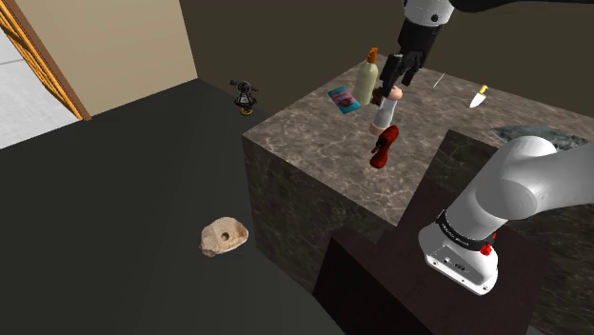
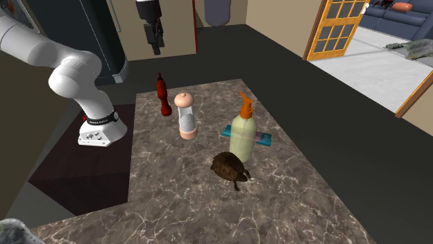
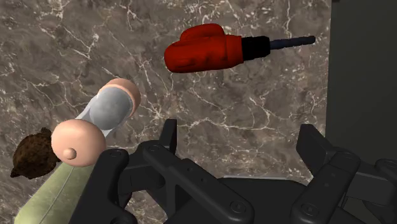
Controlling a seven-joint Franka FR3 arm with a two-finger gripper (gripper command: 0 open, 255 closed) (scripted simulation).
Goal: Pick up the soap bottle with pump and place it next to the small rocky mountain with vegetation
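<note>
The soap bottle (image 2: 242, 138) is pale green with an orange pump and stands upright on the marble table (image 2: 180, 201). It also stands in the shoulder view (image 1: 366, 84), and its body edges into the wrist view (image 3: 51, 197) off to the gripper's side. My black gripper (image 2: 155, 47) hangs open and empty well above the table, apart from the bottle, seen too from the shoulder (image 1: 391, 80). Its fingers (image 3: 168, 137) stand wide over bare marble. A grey rocky piece (image 1: 533, 136) lies partly hidden behind the arm, with a corner of it in the second exterior view (image 2: 12, 232).
Between gripper and bottle stand a pink-and-grey cylinder (image 2: 185, 114) and a red drill (image 2: 164, 97). A brown turtle-like figure (image 2: 231, 168) sits against the bottle, with a flat blue item (image 2: 261, 137) behind it. A knife (image 1: 479, 95) lies far back. A tan rock (image 1: 224, 236) is on the floor.
</note>
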